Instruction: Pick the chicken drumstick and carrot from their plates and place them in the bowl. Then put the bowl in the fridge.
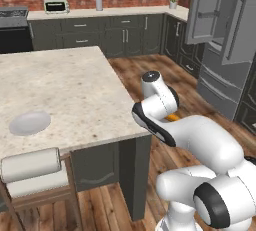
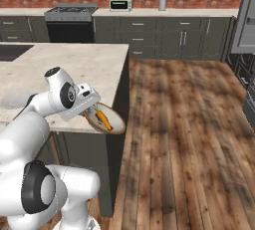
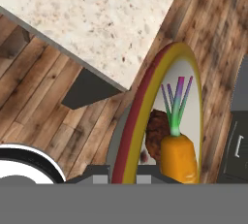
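Now one bowl (image 2: 110, 121) hangs in the air just off the edge of the worktop (image 1: 65, 95), above the wooden floor (image 2: 184, 134), and the hand (image 2: 92, 109) is closed tight on its rim. Inside it I count two things: one carrot (image 3: 179, 157) and one chicken drumstick (image 3: 156, 133), lying side by side and touching. The carrot is bright orange with a short tuft of green and purplish stalks; the drumstick is dark brown and knobby, half hidden behind the bowl's edge in the hand view. The bowl is shallow, with a tan and reddish rim and a pale inside, and it is held tilted rather than level. On the worktop one pale grey-white plate (image 1: 30, 123) lies flat, well apart from the bowl. One tall grey fridge (image 1: 227, 40) stands across the room with an upper door swung open.
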